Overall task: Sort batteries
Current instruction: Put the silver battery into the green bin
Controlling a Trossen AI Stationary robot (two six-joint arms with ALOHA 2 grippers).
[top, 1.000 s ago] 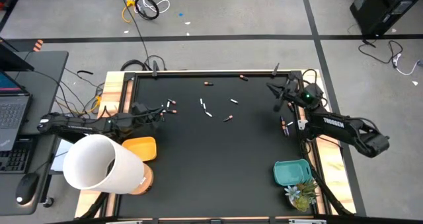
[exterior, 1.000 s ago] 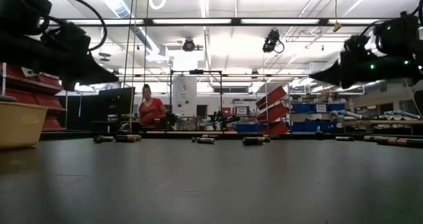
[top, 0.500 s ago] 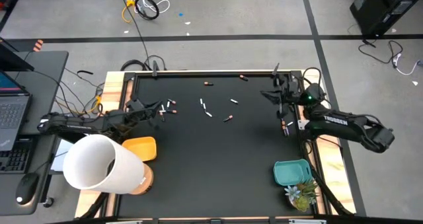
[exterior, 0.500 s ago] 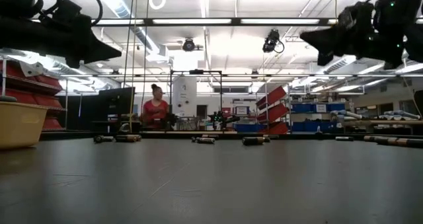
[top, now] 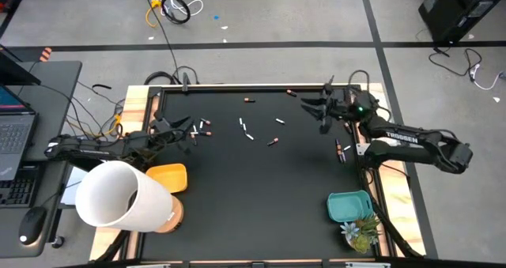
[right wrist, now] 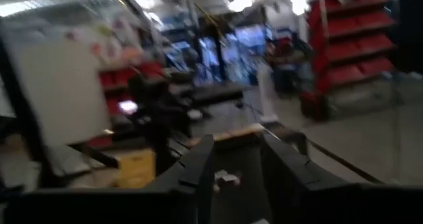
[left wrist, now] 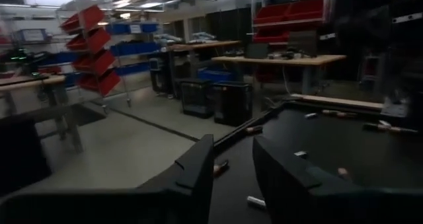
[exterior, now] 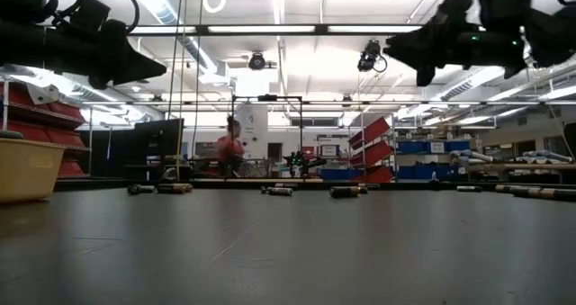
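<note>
The left gripper [top: 188, 128] hangs above the left part of the black mat [top: 261, 181]. In its wrist view the two fingers [left wrist: 195, 168] stand parted with nothing between them. Just beyond its tips lies a small bunch of batteries [top: 204, 127]. I count about six there, white ones and about three with reddish ends, lying at mixed angles.

The right gripper [top: 308, 106] is up off the mat near the far right corner, tips turned toward the middle. Its fingers [right wrist: 198, 164] are also apart and hold nothing. In the low view both grippers [exterior: 135, 67] [exterior: 405, 49] sit high, and the mat below them is bare toward the camera.

In the middle of the mat lie five more batteries:
- Three white ones [top: 243, 125] [top: 251, 136] lie close together, long axes slanting across the mat.
- A fourth white one [top: 280, 121] lies to their right.
- A dark one with a red end [top: 273, 142] lies nearer, roughly across the mat.

Along the far edge are two dark ones [top: 250, 100] [top: 291, 92], both about parallel to that edge. Against the right edge, near the wooden frame [top: 391, 189], is a tight group of dark ones [top: 341, 149] with long axes running front to back. Their number cannot be told.

The near half of the mat is open. One yellow bin [top: 168, 177] sits at the left edge beside a large white cup [top: 118, 193]. One teal bin [top: 348, 206] sits at the near right with a small plant [top: 360, 232] in front of it. A blurred person in red [exterior: 229, 150] shows in the room beyond.
</note>
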